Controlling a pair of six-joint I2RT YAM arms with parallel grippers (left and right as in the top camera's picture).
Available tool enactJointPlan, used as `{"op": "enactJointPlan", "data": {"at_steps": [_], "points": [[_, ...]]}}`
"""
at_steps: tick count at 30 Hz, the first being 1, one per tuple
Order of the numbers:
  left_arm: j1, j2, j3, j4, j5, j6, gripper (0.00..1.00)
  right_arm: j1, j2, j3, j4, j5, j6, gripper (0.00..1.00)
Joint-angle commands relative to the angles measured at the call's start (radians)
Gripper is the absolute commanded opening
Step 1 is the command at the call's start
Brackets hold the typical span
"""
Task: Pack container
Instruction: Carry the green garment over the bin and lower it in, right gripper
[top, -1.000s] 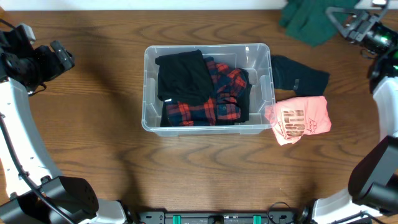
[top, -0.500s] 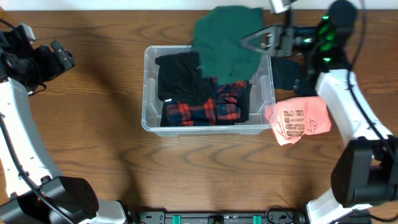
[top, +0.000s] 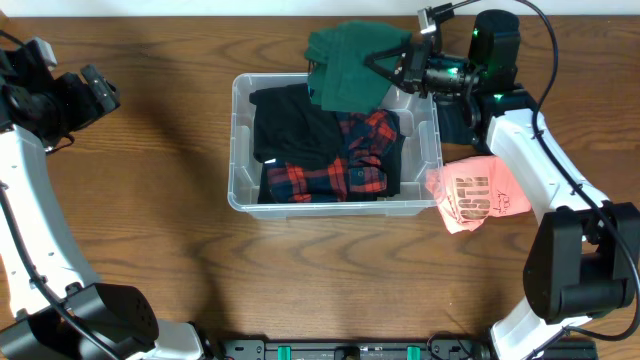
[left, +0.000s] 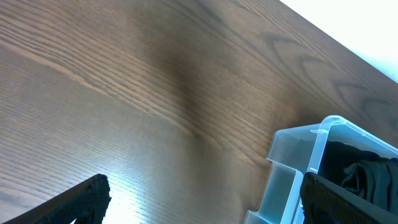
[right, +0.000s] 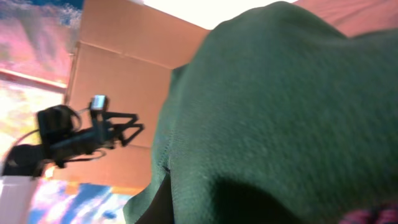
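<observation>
My right claw (top: 388, 68) is clamping the green garment (top: 345, 75) - draping it over the far rim of the container (top: 236, 150), which is sitting mid-table (top: 150, 260) holding plaid clothing (top: 330, 180). My left claw (top: 103, 93) is hovering well aside - fingers apart.

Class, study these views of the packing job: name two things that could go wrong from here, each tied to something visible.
1. The green garment held by the right claw straddles the back rim of the container; released here, part would probably hang outside.
2. The plaid shirt and black garment already cover the container's floor, so the green garment may pile above the rim.
</observation>
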Motion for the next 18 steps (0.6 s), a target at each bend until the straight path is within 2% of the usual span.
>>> {"op": "enactJointPlan", "data": {"at_steps": [1,4,11,14,18], "points": [[0.003,0.000,-0.002,-0.001,-0.002,-0.006,0.98,0.009,-0.012,0.011,-0.071,0.054,-0.117,0.01],[0.003,0.000,-0.002,-0.001,-0.002,-0.006,0.98,0.014,-0.014,0.011,-0.160,0.136,-0.091,0.01],[0.003,0.000,-0.002,-0.001,-0.002,-0.006,0.98,0.079,-0.051,0.073,-0.098,0.154,-0.110,0.02],[0.003,0.000,-0.002,-0.001,-0.002,-0.006,0.98,0.117,-0.080,0.156,-0.229,0.238,-0.158,0.02],[0.003,0.000,-0.002,-0.001,-0.002,-0.006,0.98,0.197,-0.107,0.306,-0.547,0.571,-0.328,0.01]]}}
